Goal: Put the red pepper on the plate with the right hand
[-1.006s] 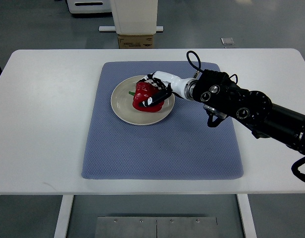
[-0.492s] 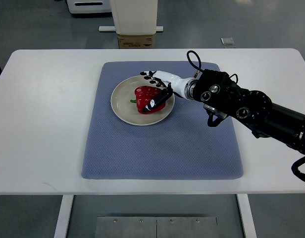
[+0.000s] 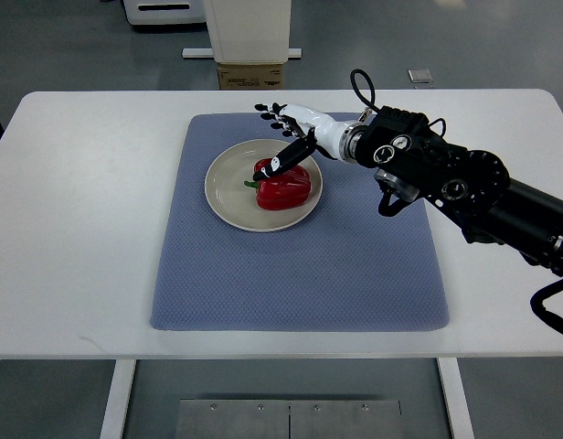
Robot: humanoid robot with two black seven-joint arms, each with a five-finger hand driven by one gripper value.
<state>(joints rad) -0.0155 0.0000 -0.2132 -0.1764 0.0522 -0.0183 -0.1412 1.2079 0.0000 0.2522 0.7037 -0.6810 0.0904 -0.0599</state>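
A red pepper [image 3: 286, 188] with a green stem lies on its side on the cream plate [image 3: 228, 187], right of the plate's centre. My right hand [image 3: 280, 133] hovers over the plate's far right rim with its fingers spread, holding nothing. Its thumb points down towards the top of the pepper; I cannot tell whether it touches. The black forearm reaches in from the right edge. The left arm is out of view.
The plate sits on a blue-grey mat [image 3: 300, 265] on a white table [image 3: 80, 229]. A cardboard box [image 3: 251, 75] and a white stand are on the floor beyond the far table edge.
The right hand has let go of the pepper, spread its fingers and lifted back towards the far side. The pepper now rests on the plate by itself.
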